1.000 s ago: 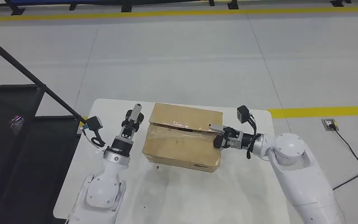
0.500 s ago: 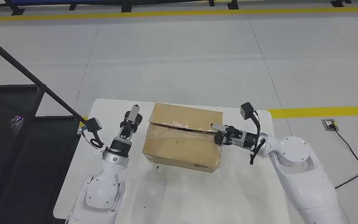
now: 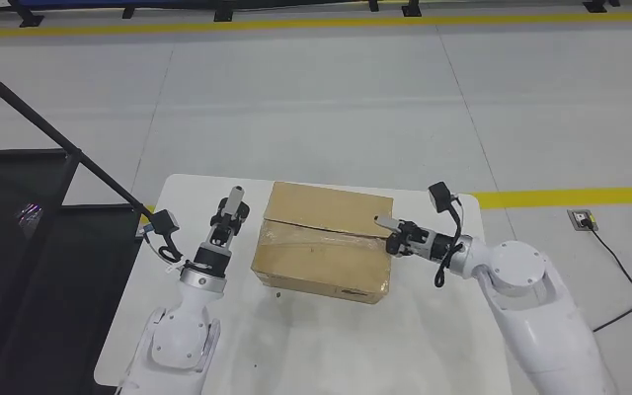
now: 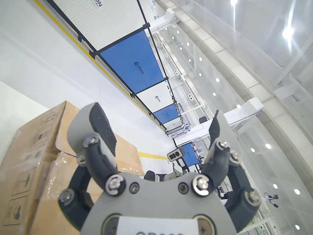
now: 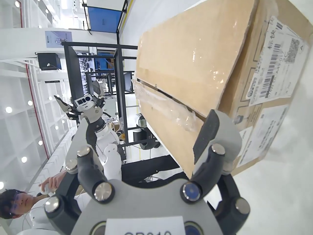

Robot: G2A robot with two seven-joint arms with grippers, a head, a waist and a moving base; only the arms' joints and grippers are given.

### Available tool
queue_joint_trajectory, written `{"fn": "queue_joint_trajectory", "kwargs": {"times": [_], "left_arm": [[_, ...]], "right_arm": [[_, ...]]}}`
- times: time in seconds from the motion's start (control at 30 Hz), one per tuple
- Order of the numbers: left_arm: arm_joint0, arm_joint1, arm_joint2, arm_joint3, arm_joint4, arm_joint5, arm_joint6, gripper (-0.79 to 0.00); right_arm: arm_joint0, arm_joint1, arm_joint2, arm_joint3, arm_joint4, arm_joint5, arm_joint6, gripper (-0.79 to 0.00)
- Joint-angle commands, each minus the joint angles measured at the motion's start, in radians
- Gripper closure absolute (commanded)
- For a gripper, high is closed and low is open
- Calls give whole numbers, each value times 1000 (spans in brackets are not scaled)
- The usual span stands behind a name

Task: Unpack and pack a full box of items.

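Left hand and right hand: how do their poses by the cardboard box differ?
The left hand tilts upward; the right hand lies roughly level. The left hand stands clear of the cardboard box; the right hand is at its top edge. Both are open and empty.

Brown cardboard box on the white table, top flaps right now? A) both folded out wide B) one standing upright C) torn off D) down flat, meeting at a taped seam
D: the brown cardboard box has both top flaps lying flat, meeting along a seam with crumpled clear tape on it.
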Motion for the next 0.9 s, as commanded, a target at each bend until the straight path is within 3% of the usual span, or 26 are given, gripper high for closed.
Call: {"fn": "queue_joint_trajectory", "kwargs": {"times": [0.0,0.6,0.87], "left_arm": [[-2,0,0,2,0,-1,-1,-785],[-5,0,-5,8,-6,-3,3,-785],[-8,0,-7,11,-12,-5,-3,-785]], "right_arm": [[5,0,-7,4,3,2,4,-785],[71,-11,-68,74,95,4,42,-785],[86,-9,-93,75,49,50,47,-785]]}}
